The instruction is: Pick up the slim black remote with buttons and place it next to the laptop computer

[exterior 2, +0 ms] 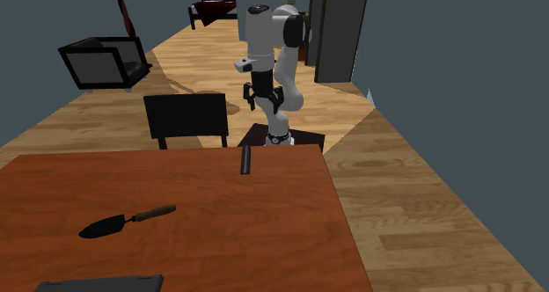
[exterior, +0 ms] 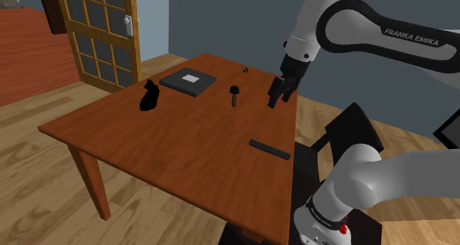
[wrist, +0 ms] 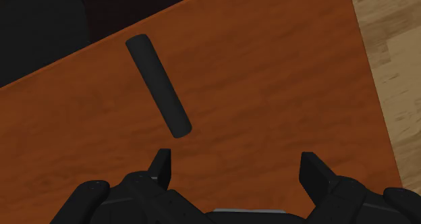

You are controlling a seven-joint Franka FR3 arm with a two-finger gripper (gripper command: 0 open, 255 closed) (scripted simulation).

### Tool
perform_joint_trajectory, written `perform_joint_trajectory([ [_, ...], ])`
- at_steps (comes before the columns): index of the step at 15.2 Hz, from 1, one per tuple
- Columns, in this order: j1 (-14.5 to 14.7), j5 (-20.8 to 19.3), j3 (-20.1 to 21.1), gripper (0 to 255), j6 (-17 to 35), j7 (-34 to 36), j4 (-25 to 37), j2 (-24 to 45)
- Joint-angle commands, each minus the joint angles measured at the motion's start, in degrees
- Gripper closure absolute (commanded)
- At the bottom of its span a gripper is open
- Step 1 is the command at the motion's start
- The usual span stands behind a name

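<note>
Wrist view: slim dark remote (wrist: pixel 158 86) flat near the table (wrist: pixel 283 67) edge, just ahead of the gripper (wrist: pixel 236 163), fingers spread wide on nothing. Likely light, stiff, smooth, somewhat slippery; best pinched across the narrow width at mid-length. Laptop (exterior: pixel 189 81) well apart, across the table.

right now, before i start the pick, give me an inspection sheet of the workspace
surface: brown wooden table, bare in the middle
job's things: remote lies flat near the stand-side edge, untouched; laptop closed, across the table from it
clutter: trowel between remote and laptop; black lump beside the laptop
grippers: gripper open and empty, above the table, with the remote ahead of its fingers and not between them
cables: nothing seen
surroundings: black chair at the stand-side edge; glazed door; wood floor
</note>
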Motion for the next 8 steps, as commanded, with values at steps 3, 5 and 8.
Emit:
perform_joint_trajectory([
  [3, 0.29, -1.14, -0.73, 0, 3.2, -2.62, -4.25, -0.99],
  [5, 0.5, -2.36, -1.53, 0, 6.53, -5.21, -8.3, -1.68],
  [8, 0.61, -4.37, -2.88, 0, 11.82, -9.06, -13.98, -2.1],
])
